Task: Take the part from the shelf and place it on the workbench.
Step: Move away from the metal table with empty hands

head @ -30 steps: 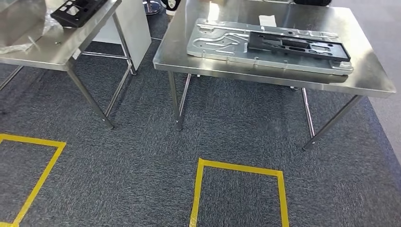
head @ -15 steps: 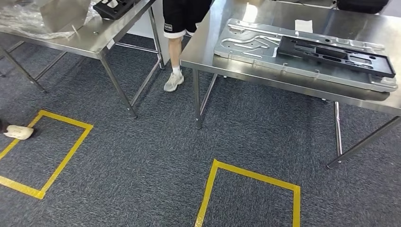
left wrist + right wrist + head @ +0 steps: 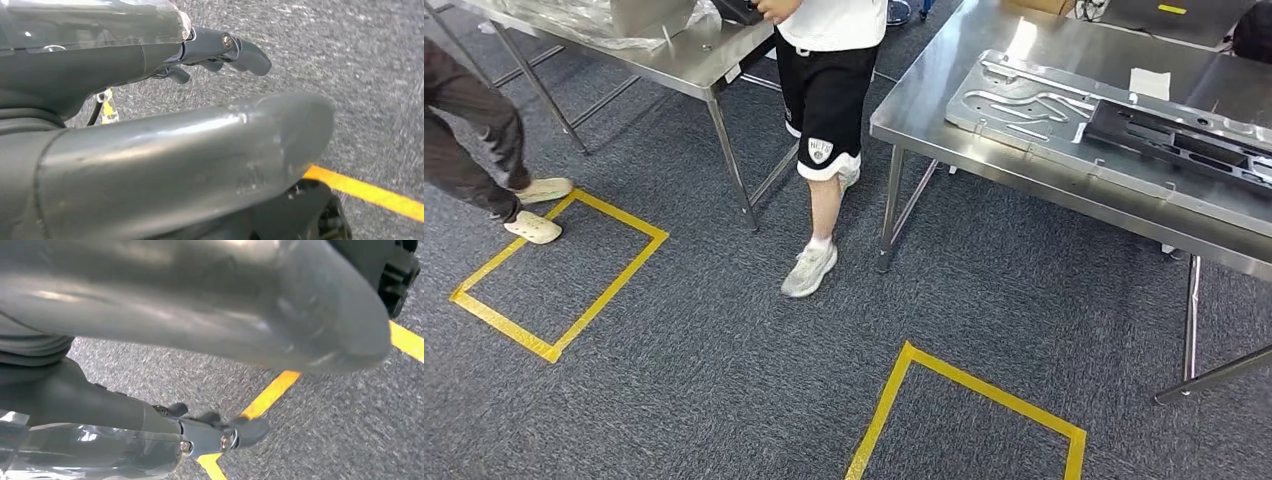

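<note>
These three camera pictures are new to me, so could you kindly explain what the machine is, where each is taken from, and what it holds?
It is a walking humanoid robot with two arms. The wide picture is from its head, looking down at grey carpet with yellow tape squares. A steel workbench carries a large metal plate with a black part on it. A person in black shorts stands between the tables. The other two pictures come from wrist cameras on hanging arms: the left robot hand and right robot hand hold nothing, fingers loosely apart, above the carpet.
</note>
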Controlling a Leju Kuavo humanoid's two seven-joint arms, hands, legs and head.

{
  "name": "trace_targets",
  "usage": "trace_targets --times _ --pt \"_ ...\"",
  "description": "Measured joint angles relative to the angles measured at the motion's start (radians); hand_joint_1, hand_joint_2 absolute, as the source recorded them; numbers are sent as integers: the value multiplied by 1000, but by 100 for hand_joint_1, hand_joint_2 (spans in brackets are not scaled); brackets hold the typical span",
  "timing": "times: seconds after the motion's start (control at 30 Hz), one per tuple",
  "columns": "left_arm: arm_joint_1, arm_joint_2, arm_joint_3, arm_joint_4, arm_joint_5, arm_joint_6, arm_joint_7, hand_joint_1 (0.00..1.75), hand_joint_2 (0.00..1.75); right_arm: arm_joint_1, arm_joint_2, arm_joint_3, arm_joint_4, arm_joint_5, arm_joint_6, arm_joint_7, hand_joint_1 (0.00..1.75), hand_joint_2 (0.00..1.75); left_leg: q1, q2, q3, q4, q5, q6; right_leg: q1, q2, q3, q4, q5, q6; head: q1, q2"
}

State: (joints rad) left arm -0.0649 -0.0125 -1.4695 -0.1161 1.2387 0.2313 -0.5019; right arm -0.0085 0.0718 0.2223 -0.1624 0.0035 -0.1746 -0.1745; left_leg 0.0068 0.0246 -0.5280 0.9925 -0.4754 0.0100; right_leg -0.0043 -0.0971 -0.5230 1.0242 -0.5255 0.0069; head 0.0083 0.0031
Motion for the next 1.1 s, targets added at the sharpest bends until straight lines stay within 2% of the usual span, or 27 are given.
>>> trace_targets --times 0.07,0.1,0.13,0.17,0.2,0.23,0.27,0.3,0.33,0.37,0.4,0.43,0.47,0.53,0.6,0.63,0.67,0.7,0.73,0.77,0.83,0.87,0.9,0.97,1.0,1.03,1.1 --pt "-2 -2 3 0 -2 15 -20 0 0 2 0 0 1 0 -1 -4 0 0 6 -17 1 -10 12 8 -5 59 -37 80 -55 9 4 0" --pt "-4 -2 3 0 -3 24 -29 0 0 4 0 0 2 0 -1 -6 0 0 6 -27 -2 -11 15 11 -6 79 -67 142 -89 11 6 0" --pt "-6 -3 4 0 -3 33 -37 0 0 6 -1 0 2 0 -2 -7 0 0 5 -37 -6 -10 16 12 -8 88 -97 203 -114 12 7 0" --pt "-6 -4 5 0 -4 37 -40 0 0 7 -1 0 3 0 -2 -8 0 0 5 -50 -7 -9 17 12 -9 91 -115 241 -121 14 7 0" --pt "-7 -5 6 0 -4 34 -39 0 0 8 -1 1 4 0 -3 -8 0 0 5 -63 -8 -6 17 11 -10 93 -118 245 -108 15 7 0" --pt "-6 -6 6 0 -5 26 -33 0 0 8 -2 1 5 0 -3 -8 0 0 6 -77 -8 -3 17 10 -13 97 -103 212 -76 15 8 0" --pt "-6 -7 7 0 -6 16 -26 0 0 9 -4 2 6 0 -3 -8 0 0 7 -91 -9 1 15 8 -16 109 -75 152 -37 16 8 0" --pt "-7 -8 7 0 -7 9 -20 0 0 10 -5 3 7 0 -2 -8 0 0 5 -103 -11 6 13 3 -20 134 -48 90 -8 15 8 0" --pt "-8 -8 7 0 -9 6 -16 0 0 10 -7 4 8 0 0 -8 0 0 4 -116 -16 13 11 -3 -23 156 -28 40 11 14 8 0" --pt "-9 -9 7 0 -10 6 -13 0 0 11 -7 6 8 1 1 -8 0 0 3 -126 -22 18 10 -9 -24 173 -18 14 16 12 9 0" --pt "-10 -9 7 0 -10 7 -12 0 0 10 -8 7 9 2 3 -7 0 0 3 -136 -28 20 11 -16 -22 178 -17 6 12 8 9 0" --pt "-9 -9 8 0 -9 7 -10 0 0 9 -8 8 9 3 4 -8 0 0 5 -148 -32 21 13 -23 -22 168 -17 4 12 3 9 0" --pt "-8 -9 8 0 -8 7 -8 0 0 8 -8 10 9 3 5 -7 0 0 7 -148 -36 23 12 -28 -23 155 -16 2 14 -4 9 0" --pt "-6 -9 8 0 -6 5 -6 0 0 9 -9 11 9 4 5 -8 0 0 6 -108 -56 65 -16 -36 -24 128 -13 -4 16 -19 2 0" --pt "-8 -9 9 0 -6 5 -5 0 0 12 -10 12 9 4 6 -8 0 0 5 -51 -109 181 -81 -42 -19 98 -12 -5 15 -30 -5 0" --pt "-10 -10 9 0 -5 5 -5 0 0 13 -10 13 10 4 6 -7 0 0 6 -40 -140 247 -110 -44 -16 83 -13 -4 14 -33 -6 0" --pt "-10 -10 9 0 -5 5 -4 0 0 14 -10 14 10 4 6 -7 0 0 7 -35 -162 297 -127 -45 -13 68 -13 -4 13 -34 -5 0" --pt "-9 -11 9 0 -5 5 -4 0 0 13 -11 14 10 5 6 -7 0 0 7 -32 -166 309 -124 -45 -11 54 -13 -3 11 -35 -5 0" --pt "-8 -11 10 0 -4 5 -4 0 0 13 -11 15 10 6 6 -7 0 0 6 -28 -149 282 -102 -43 -9 40 -11 -2 9 -34 -6 0" --pt "-8 -11 10 0 -2 5 -3 0 0 12 -11 16 10 7 8 -7 0 0 5 -18 -115 220 -67 -40 -8 28 -8 -2 7 -33 -6 0" --pt "-9 -10 14 0 3 4 -1 0 0 12 -11 19 10 11 12 -6 0 0 -2 29 -43 85 -19 -27 -5 6 -1 -1 1 -27 -5 0" --pt "-11 -10 16 0 5 2 0 0 0 12 -12 21 10 13 14 -6 0 0 -6 45 -24 47 -10 -21 -3 -2 2 0 -1 -23 -5 0" --pt "-11 -10 18 0 6 1 1 0 0 11 -12 23 10 15 16 -6 0 0 -10 52 -19 33 -11 -16 -1 -11 4 -1 -3 -19 -5 0" --pt "-9 -10 19 0 7 0 4 0 0 7 -13 27 10 19 18 -5 0 0 -11 31 -20 28 -5 -8 1 -29 9 -5 -4 -9 -5 0" --pt "-8 -10 19 0 7 0 6 0 0 5 -14 29 10 21 18 -5 0 0 -8 21 -18 21 -1 -3 0 -23 12 -3 -9 -4 -4 0" --pt "-7 -10 19 0 7 0 8 0 0 5 -15 30 10 22 18 -4 0 0 -4 10 -15 14 5 3 0 -3 8 14 -24 1 -3 0" --pt "-9 -11 20 0 7 0 12 0 0 7 -16 33 10 24 17 -3 0 0 0 -12 -13 5 13 12 -5 60 -35 112 -84 7 2 0"
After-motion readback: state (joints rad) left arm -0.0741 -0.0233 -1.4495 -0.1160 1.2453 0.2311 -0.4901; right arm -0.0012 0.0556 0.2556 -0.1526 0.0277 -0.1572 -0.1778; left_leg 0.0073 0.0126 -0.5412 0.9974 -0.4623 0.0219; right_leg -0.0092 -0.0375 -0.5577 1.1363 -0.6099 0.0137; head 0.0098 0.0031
